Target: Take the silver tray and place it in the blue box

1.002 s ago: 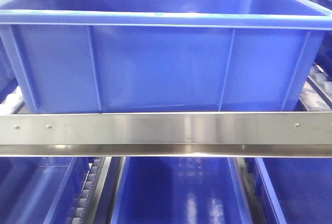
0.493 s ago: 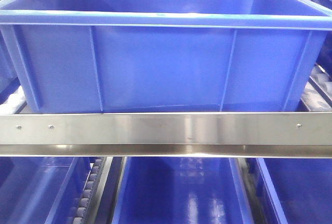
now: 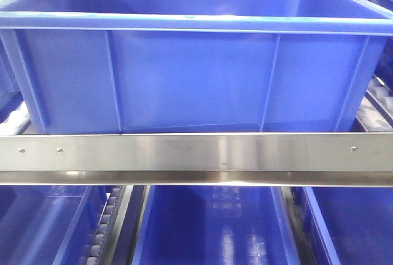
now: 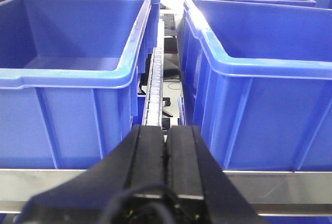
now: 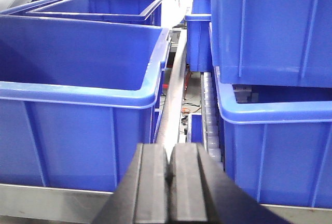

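The blue box (image 3: 196, 62) fills the front view, standing on a shelf behind a steel rail, and what I see of its inside is bare. The silver tray is out of view in every frame. My left gripper (image 4: 166, 128) is shut and empty, pointing at the gap between two blue crates, the left one (image 4: 67, 79) and the right one (image 4: 259, 79). My right gripper (image 5: 169, 146) is shut and empty, pointing at the gap between a crate on the left (image 5: 78, 105) and stacked crates on the right (image 5: 275, 130).
A brushed-steel rail bar (image 3: 196, 154) runs across the shelf front, also seen below the left gripper (image 4: 41, 187). More blue crates (image 3: 209, 228) sit on the lower shelf. Roller tracks (image 4: 154, 89) (image 5: 209, 115) run between the crates.
The front view has shifted very slightly sideways; nothing else has visibly changed.
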`<state>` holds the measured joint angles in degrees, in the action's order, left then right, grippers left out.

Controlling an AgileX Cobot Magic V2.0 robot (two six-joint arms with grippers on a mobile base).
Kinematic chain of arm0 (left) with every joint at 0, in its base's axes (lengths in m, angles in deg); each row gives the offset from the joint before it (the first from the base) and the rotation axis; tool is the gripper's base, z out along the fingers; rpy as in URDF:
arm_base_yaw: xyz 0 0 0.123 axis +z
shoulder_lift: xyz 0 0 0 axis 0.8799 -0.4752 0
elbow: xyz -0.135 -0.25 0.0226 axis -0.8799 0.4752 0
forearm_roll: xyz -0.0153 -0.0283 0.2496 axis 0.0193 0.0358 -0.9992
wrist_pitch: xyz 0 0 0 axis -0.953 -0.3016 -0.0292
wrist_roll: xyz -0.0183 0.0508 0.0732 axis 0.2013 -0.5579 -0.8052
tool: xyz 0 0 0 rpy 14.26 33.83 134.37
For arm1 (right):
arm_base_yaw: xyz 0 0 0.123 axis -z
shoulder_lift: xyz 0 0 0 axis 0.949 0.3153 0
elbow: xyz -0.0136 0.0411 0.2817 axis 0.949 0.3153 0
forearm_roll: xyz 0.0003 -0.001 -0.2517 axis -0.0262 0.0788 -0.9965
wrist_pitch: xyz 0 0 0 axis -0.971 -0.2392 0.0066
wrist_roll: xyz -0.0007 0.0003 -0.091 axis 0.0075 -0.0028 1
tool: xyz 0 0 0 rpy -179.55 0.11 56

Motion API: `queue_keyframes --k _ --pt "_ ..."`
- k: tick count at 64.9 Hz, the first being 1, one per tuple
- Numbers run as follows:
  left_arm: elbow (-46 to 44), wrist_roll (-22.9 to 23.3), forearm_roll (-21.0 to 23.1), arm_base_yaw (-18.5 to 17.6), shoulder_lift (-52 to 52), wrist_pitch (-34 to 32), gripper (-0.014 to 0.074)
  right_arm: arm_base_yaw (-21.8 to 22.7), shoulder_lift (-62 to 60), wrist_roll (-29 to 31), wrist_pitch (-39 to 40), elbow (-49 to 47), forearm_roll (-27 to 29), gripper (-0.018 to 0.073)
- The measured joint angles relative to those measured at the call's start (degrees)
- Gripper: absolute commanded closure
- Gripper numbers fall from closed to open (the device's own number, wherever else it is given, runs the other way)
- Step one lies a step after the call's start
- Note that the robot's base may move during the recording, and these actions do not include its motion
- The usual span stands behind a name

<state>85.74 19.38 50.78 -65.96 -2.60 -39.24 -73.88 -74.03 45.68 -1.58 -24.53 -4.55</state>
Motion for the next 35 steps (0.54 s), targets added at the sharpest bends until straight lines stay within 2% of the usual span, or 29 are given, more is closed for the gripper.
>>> queue_keyframes --k 35 --pt "0.0 0.0 -0.07 0.0 0.0 -0.04 0.0691 0.0 0.0 -0.04 0.0 0.0 0.0 0.051"
